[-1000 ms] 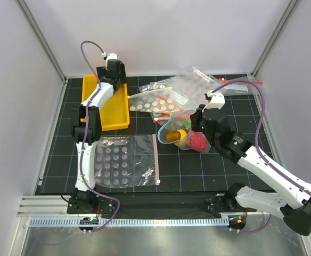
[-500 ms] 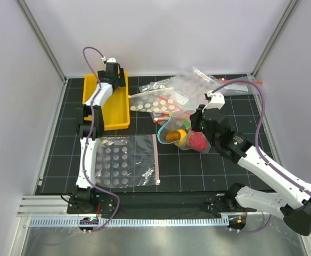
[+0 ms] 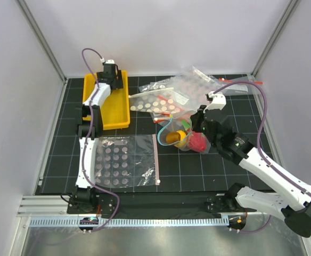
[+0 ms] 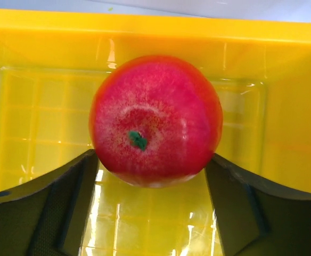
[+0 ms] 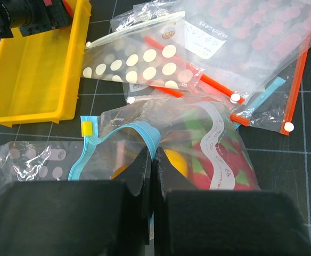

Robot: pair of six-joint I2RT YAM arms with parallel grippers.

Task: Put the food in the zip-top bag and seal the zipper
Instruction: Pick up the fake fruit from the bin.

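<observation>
On the counter (image 3: 198, 170) are a tray (image 3: 118, 112) and the bag (image 5: 214, 138). The right jaws are together, clamped on the bag just beside its zipper (image 5: 134, 128). In the tray, the toy fruit lies between the left jaws, one at each side; I cannot tell whether they press it.

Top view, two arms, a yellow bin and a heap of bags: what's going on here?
The left hand is down in the yellow bin, its fingers against both sides of the red toy fruit. That fruit is not yet bagged. The right hand is pinched shut on the light-blue zipper of the clear zip-top bag, holding its mouth up and unsealed. A lemon and the pink-red fruit are already inside.
</observation>
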